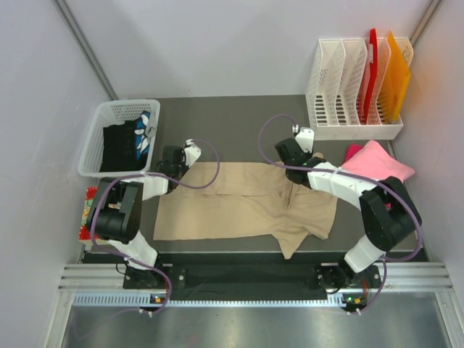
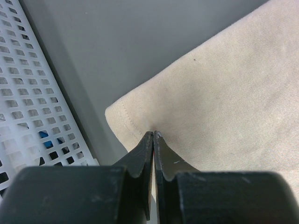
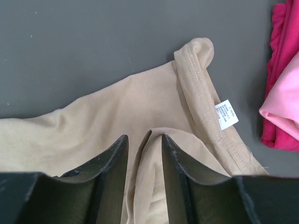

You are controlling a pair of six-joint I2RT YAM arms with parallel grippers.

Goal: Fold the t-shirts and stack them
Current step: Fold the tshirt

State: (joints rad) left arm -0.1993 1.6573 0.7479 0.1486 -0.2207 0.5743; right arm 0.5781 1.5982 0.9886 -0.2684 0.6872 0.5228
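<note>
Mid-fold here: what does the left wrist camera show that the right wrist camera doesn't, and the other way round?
Left wrist only: the white mesh basket and the left gripper, closed at the hemmed corner of the tan t-shirt. Right wrist only: the pink t-shirt, the tan collar with its white label, and the right gripper, jaws apart around a raised fold. Both: tan cloth on the dark table.

We are in a robotics lab cell, not a home. Plain white panels (image 1: 239,43) wall in a dark grey desk (image 1: 232,116). Two robot arms (image 1: 119,210) are bolted by an aluminium rail (image 1: 254,279) at its near edge, with cables (image 1: 206,177) looping along them. Staged props stand around: a white mesh basket (image 1: 98,141) and a white file rack (image 1: 341,80) holding stiff coloured plastic sheets (image 1: 395,76).
</note>
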